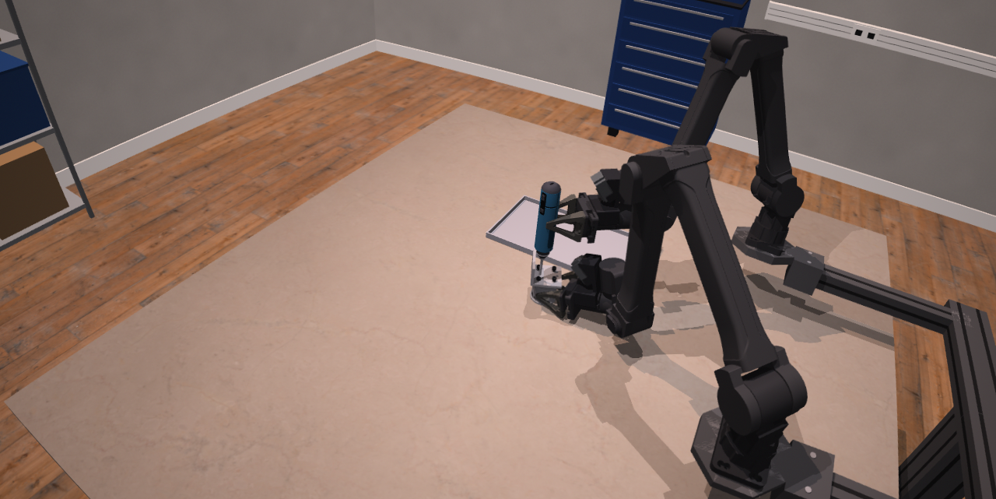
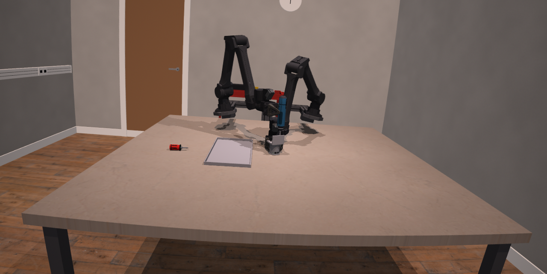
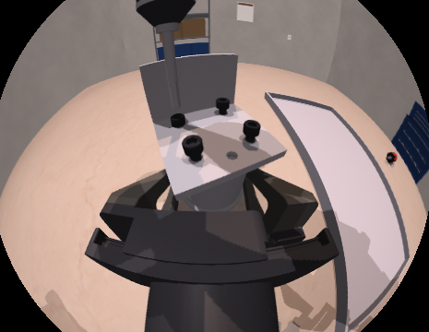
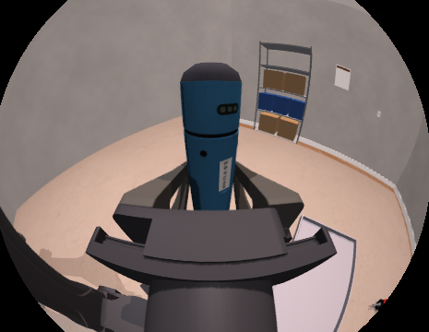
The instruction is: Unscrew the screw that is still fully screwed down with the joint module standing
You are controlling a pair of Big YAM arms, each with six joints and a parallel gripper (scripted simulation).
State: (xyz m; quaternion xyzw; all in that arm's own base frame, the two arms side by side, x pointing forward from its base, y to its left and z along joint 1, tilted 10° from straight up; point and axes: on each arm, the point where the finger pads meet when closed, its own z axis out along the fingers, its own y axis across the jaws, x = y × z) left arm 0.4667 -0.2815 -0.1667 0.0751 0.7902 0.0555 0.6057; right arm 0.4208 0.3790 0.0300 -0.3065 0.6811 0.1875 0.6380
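My left gripper point(image 1: 546, 295) point(image 3: 211, 167) is shut on the grey joint module point(image 3: 214, 195) point(image 2: 274, 150), which stands upright; the bracket hides the fingertips in the left wrist view. The L-shaped bracket point(image 3: 196, 83) point(image 2: 278, 139) lies on top. The far-left screw point(image 3: 177, 121) sits low against it. The other screws, such as the near one point(image 3: 192, 146), stand proud, beside an empty hole point(image 3: 232, 155). My right gripper point(image 4: 211, 167) is shut on the blue electric screwdriver point(image 1: 545, 224) point(image 2: 281, 113) point(image 4: 211, 152), held upright. Its bit point(image 3: 171, 69) ends just above the low screw, apparently not touching.
A shallow tray point(image 2: 227, 164) point(image 3: 352, 184) point(image 4: 311, 295) lies beside the module. A red screwdriver point(image 2: 174, 147) point(image 3: 392, 158) lies beyond the tray. The right arm reaches in above the left gripper, with little room between them.
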